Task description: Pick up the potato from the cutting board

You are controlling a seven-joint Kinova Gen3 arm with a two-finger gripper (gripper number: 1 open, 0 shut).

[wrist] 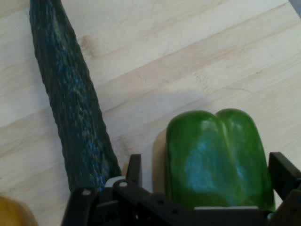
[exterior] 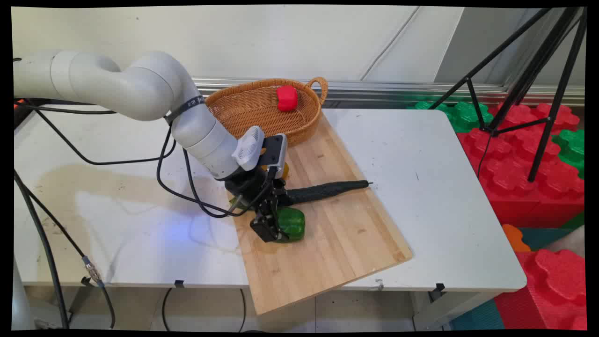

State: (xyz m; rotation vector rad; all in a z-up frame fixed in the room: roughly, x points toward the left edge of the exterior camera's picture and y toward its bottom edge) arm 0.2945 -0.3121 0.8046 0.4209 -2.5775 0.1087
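Gripper down low on the wooden cutting board, fingers spread apart and straddling a green bell pepper; in the hand view the pepper sits between the two fingers, one on each side, small gap visible on the left side so not clamped, contact on the other side can't be told. Pepper lies on the board near its left edge, toward the near half. Dark green cucumber lies on the board just behind the gripper, running out to the right; in the hand view the cucumber is beside the pepper, not touching it. Something yellow-orange peeks out behind the wrist, mostly hidden, can't identify; a yellow bit also shows at the hand view's lower left corner. Wicker basket with handle at the board's far end, red bell pepper inside it. Board lies diagonally on the white table, near corner overhanging the front edge. Black cables hang from the arm.
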